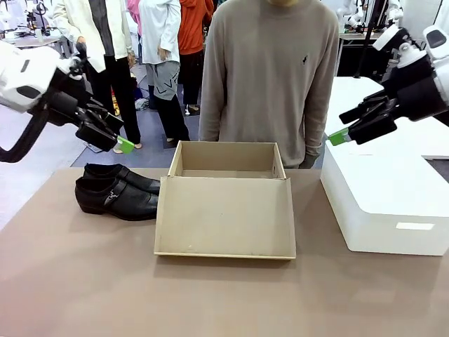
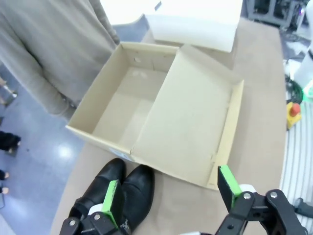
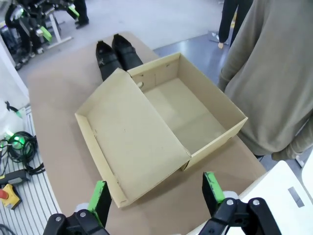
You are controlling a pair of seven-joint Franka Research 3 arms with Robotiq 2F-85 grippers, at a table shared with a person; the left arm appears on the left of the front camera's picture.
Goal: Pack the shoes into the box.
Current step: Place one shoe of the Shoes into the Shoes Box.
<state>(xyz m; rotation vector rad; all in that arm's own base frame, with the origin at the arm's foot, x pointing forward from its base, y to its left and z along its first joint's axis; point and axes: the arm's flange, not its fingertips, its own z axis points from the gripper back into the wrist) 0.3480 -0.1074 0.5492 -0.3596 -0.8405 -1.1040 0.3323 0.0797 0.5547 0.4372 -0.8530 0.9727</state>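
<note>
The 2 shoes (image 1: pixel 116 191) sat close together on the desk (image 1: pixel 210 295), at the left, just beside the box (image 1: pixel 226 144). Their toes pointed at the box. The box was in the middle, open, with nothing in it. Its lid (image 1: pixel 224 217) lay flat on the near side. A person (image 1: pixel 270 70) stood at the far side. A big white block (image 1: pixel 382 203) sat at the right.

The left jaws hung in the air above the shoes, spread wide and holding nothing. The right jaws hung up high over the white block, spread wide too, with nothing in them.

No shoe was packed yet, so the step looked like picking up the first shoe. The left arm was the close one, so it was the better one for the job. It needed to come straight down over just 1 shoe. The shoes were so close that a pad could bump the other one, so going slowly would help. The shoes looked shiny and might slip, so a firm squeeze near the strap seemed best. The shoe then had to go up over the box's left wall and down flat along 1 side, leaving room for shoe number 2.
</note>
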